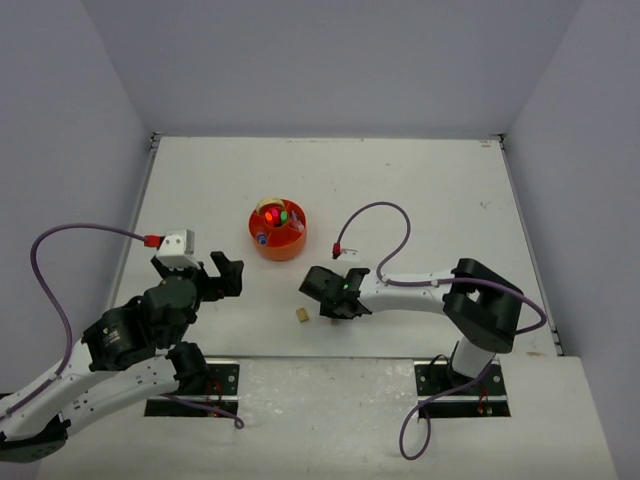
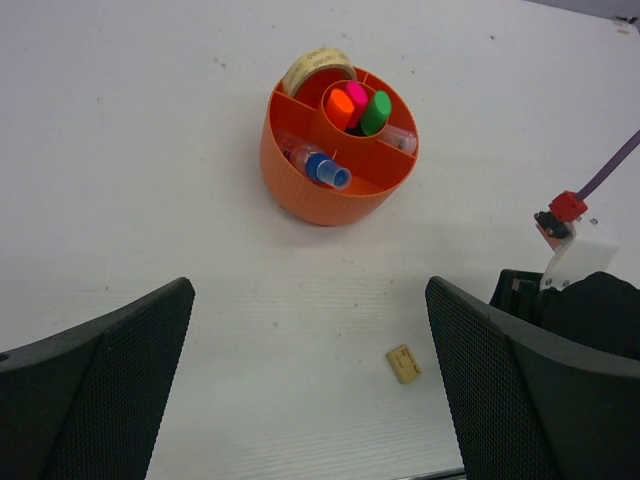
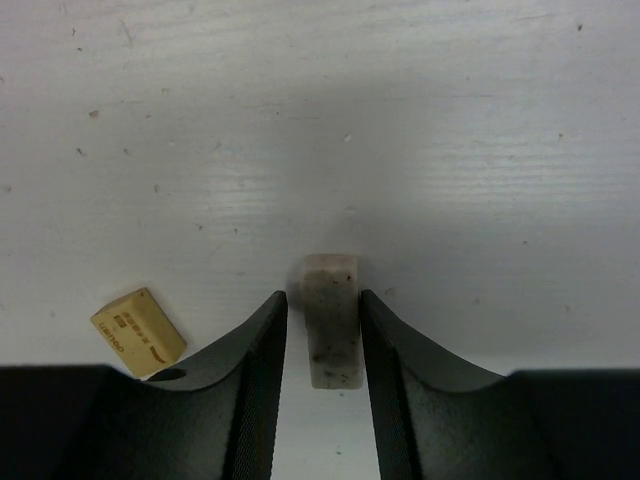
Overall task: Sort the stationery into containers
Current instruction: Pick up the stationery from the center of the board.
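The orange organiser [image 1: 262, 244] stands mid-table; in the left wrist view [image 2: 320, 195] it holds orange, pink and green highlighters in its centre well, a blue-ended piece and the beige tape ring [image 2: 315, 68] in outer compartments. A grey block [image 3: 330, 320] lies on the table between the jaws of my right gripper [image 3: 322, 300], which stand close on either side with a thin gap on the left. A tan block [image 3: 138, 331] lies just left of it, also seen from above [image 1: 300, 315] and in the left wrist view [image 2: 403, 364]. My left gripper [image 1: 225, 275] is open and empty.
The right arm's wrist [image 2: 590, 310] and its purple cable [image 1: 375, 215] lie low over the table right of the tan block. The table's front edge [image 1: 330, 357] is close below the blocks. Grey walls enclose the table.
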You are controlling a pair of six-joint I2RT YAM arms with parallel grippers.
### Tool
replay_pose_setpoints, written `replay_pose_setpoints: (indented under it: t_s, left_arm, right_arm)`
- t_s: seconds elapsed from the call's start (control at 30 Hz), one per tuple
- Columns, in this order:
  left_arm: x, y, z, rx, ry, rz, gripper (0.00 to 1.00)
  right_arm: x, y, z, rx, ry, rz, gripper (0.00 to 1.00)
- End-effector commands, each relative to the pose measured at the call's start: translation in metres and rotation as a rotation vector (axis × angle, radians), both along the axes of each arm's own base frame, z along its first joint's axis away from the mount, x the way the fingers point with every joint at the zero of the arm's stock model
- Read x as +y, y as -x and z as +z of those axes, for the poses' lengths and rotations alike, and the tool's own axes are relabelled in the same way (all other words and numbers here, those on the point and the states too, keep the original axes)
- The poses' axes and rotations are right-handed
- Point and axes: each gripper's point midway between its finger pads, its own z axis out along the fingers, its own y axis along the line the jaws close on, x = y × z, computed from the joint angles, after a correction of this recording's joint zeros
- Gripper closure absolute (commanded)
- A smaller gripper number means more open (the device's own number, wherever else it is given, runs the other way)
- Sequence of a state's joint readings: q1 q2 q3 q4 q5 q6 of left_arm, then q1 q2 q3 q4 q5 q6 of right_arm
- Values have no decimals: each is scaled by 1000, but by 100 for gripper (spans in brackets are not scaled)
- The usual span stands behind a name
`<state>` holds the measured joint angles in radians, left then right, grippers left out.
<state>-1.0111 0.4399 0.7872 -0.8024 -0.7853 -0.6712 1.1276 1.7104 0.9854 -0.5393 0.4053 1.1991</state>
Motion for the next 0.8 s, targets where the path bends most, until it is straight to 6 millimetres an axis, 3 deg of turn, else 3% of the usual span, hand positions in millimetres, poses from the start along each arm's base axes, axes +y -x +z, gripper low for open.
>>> replay_pose_setpoints:
  t_s: [0.0, 0.17, 0.2, 0.3, 0.37, 0.47, 0.53, 0.63, 0.77]
  left_arm:
    - [1, -2, 0, -6, 7, 22, 0]
    - [0, -2, 0, -9, 7, 16, 0]
    - [0, -2, 0, -10, 8, 15, 0]
    - [-1, -2, 0, -10, 10, 11, 0]
    - [-1, -2, 1, -11, 11, 8, 0]
    - [-3, -2, 2, -17, 12, -5, 0]
    - [-3, -1, 3, -21, 14, -7, 0]
    - [-2, -1, 3, -24, 21, -11, 0]
    - [-1, 0, 7, -34, 36, -13, 0]
  right_arm:
    - [-2, 5, -3, -11, 13, -79, 65]
    - [-7, 12, -9, -2, 15, -89, 76]
    - [-6, 11, -8, -4, 12, -86, 82]
    - [5, 3, 8, -52, -13, -35, 83]
    - [23, -7, 26, -116, -52, 80, 84]
    - [51, -35, 69, -288, -76, 242, 87]
    - [48, -49, 81, -357, -17, 278, 93]
    - [97, -70, 131, -525, -23, 666, 100]
    - [120, -89, 164, -639, 46, 910, 100]
